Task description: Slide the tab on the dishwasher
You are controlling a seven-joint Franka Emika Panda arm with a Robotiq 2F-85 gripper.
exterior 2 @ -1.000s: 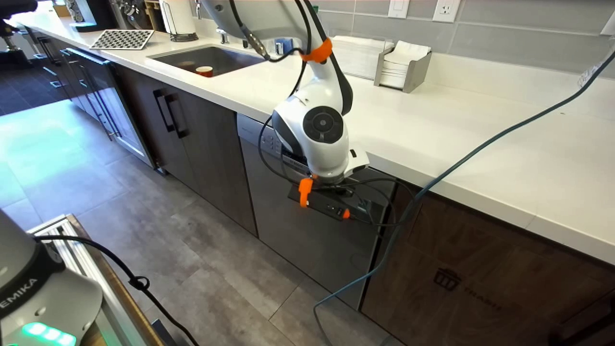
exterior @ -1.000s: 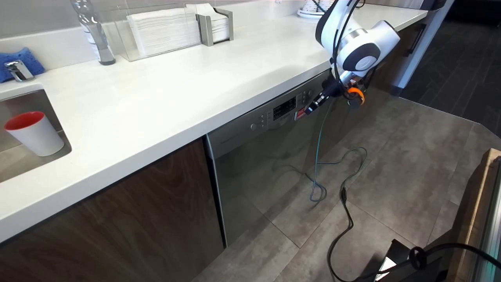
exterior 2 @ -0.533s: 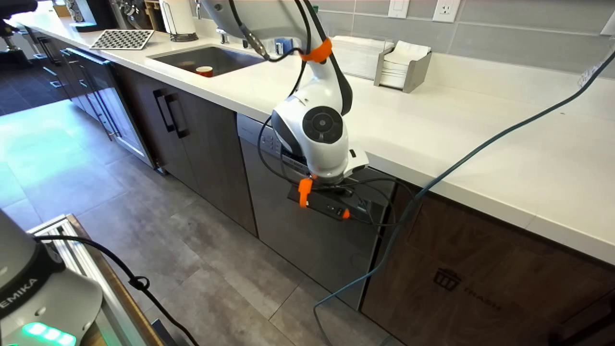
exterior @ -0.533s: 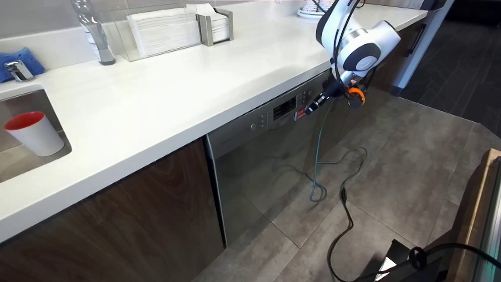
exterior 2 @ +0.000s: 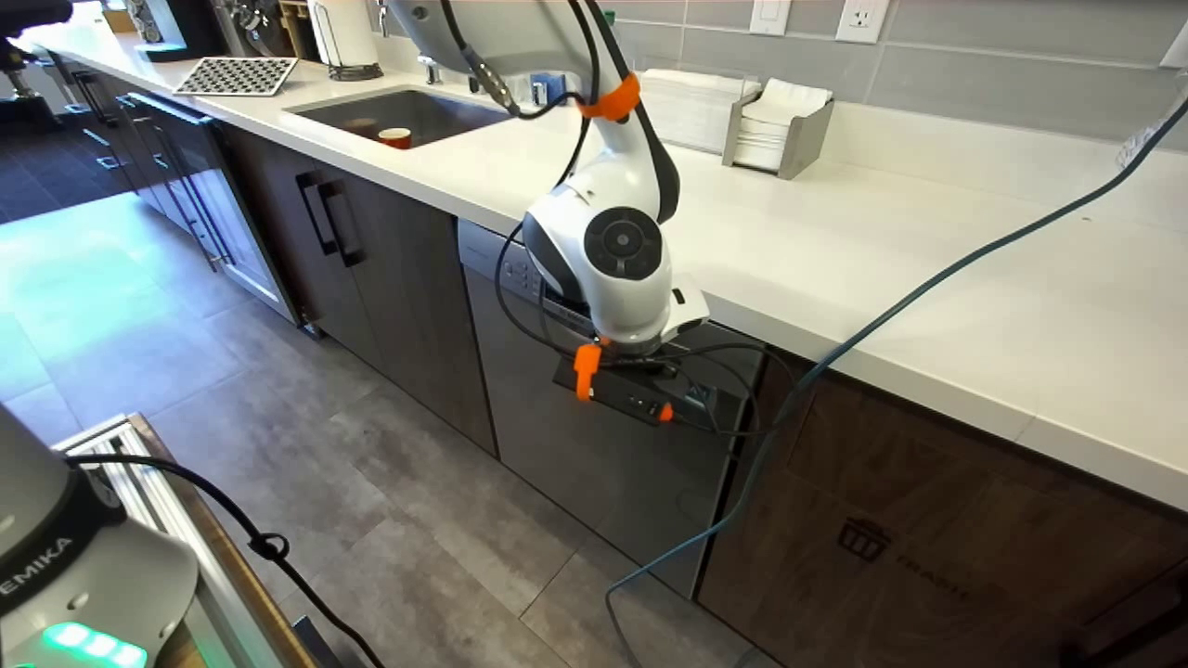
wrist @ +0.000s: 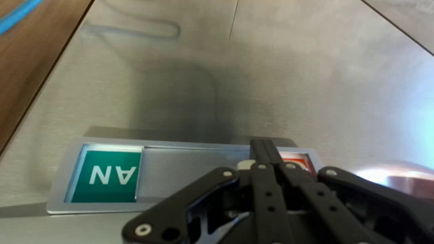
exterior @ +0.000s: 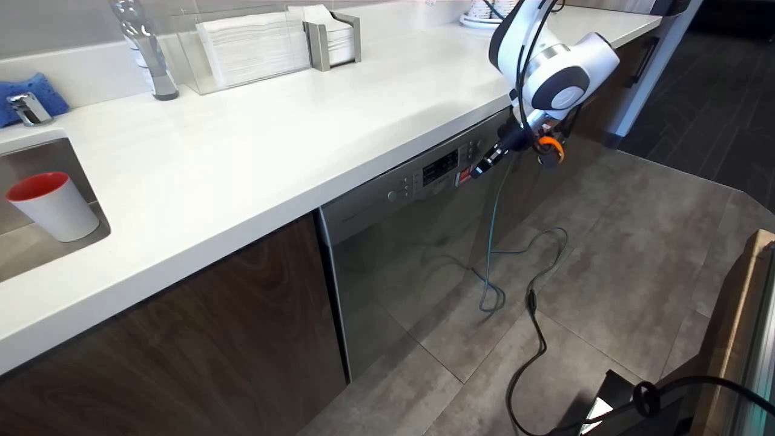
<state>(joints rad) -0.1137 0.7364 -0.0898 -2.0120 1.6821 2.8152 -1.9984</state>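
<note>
1. Kitchen: dishwasher [exterior: 393,272] between wooden cabinets [exterior 2: 408,315].
2. Tab [wrist: 190,173] on its front, green panel [wrist: 108,176] showing.
3. End effector [wrist: 264,144]: fingers [wrist: 257,154] together beside pale knob [wrist: 245,165] (contact unclear).
4. Likely step: starting the slide; next, sideways pressure toward red.

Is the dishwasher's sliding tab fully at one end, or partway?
Partway: the wrist view shows a green panel on one side of the tab, a red panel on the other.

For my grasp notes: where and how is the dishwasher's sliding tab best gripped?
Likely a pinch on its pale knob, square-on from in front of the dishwasher: the knob seems to protrude, while the grey tab lies flat within its frame. The shut tool partly hides the knob.
</note>
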